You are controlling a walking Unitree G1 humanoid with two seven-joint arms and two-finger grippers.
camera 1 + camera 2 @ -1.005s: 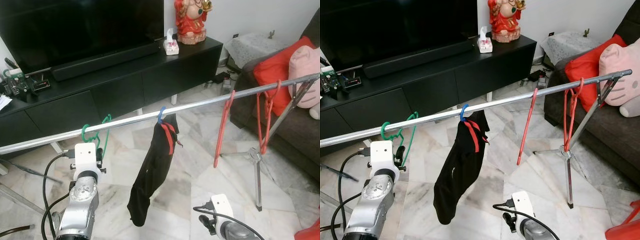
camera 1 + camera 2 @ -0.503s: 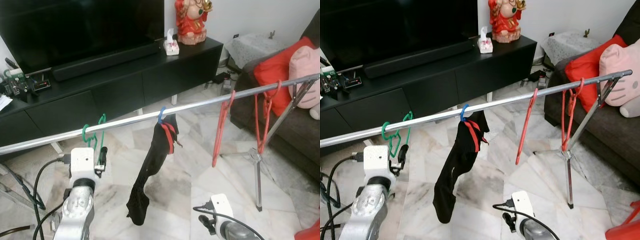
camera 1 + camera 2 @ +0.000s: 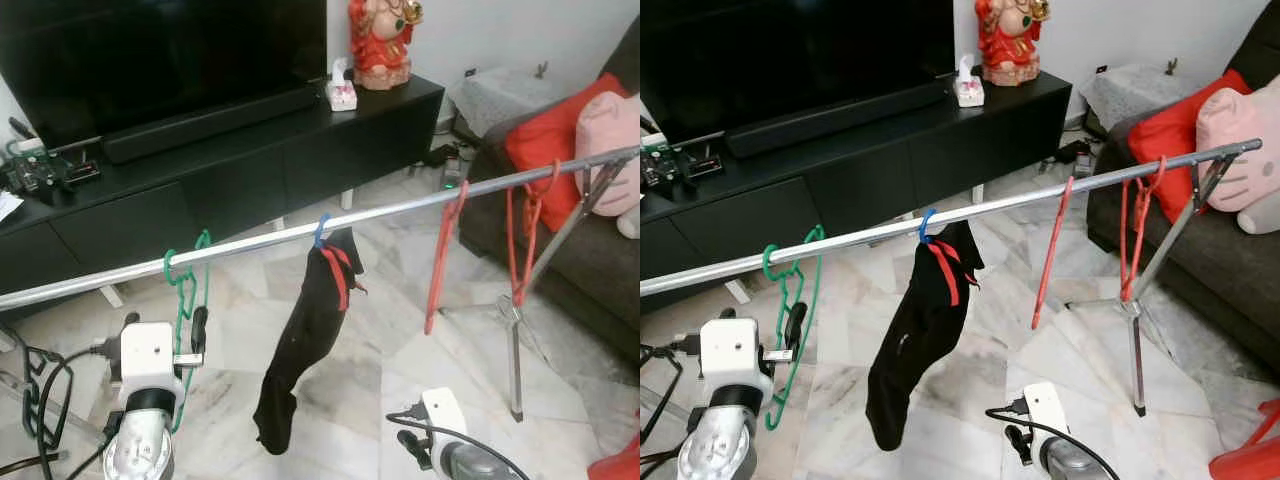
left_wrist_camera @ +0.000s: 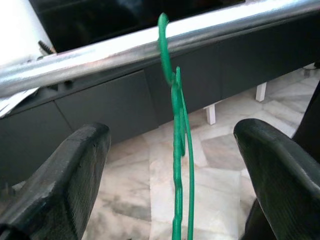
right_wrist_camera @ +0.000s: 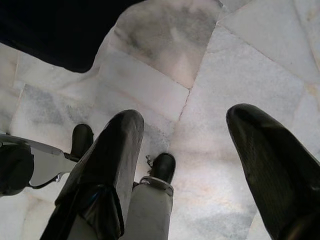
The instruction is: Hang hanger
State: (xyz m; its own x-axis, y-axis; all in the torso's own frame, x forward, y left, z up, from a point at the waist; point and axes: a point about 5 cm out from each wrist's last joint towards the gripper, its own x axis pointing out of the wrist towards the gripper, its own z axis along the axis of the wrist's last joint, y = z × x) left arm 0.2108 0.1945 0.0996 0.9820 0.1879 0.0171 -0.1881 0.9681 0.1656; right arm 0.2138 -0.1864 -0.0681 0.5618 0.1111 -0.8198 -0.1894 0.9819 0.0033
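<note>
— Look at the green hanger [image 3: 184,290]. Hooked over the silver rail [image 3: 400,208] now, near the left end. Well apart from the black cloth [image 3: 305,340] and the red hangers [image 3: 440,255].

— Hanging all alone?

— Yes. Touching nothing but the rail. A second ago, held right up under the rail by the left gripper [image 4: 172,134]. Half a second ago, still close beside it.

— And the gripper now?

— Raised higher and pulled back a bit. Spread wide, with one black finger [image 4: 75,165] on each side of the hanger and a big gap in between. Holding nothing.

— So, let go already?

— Looks like it. Means the hanging part seems done. Sitting over the top of the rail by the hook, with no help at all.

— What about the right gripper [image 5: 186,122]?

— Down low over the white floor [image 5: 210,60]. Spread wide too, with nothing inside. Just idle.

— Anything left to do?

— Maybe only backing the left arm away, without bumping the hanger off. Could swing a little, so best to go gently.
</note>
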